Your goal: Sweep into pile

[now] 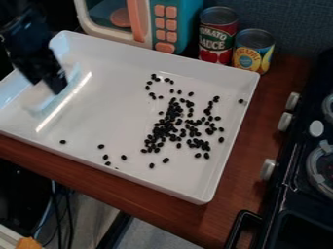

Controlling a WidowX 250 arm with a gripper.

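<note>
Saw gripper [57, 86] above left part of white tray [117, 102]; could not tell how wide. Noted few stray black beans [101, 146] near front edge, then dense clump, well apart, right of gripper.

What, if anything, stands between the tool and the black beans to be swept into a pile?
Nothing visible does: the tool is at the view's upper left, over the white tray, and bare tray floor runs from there to the black beans.
</note>
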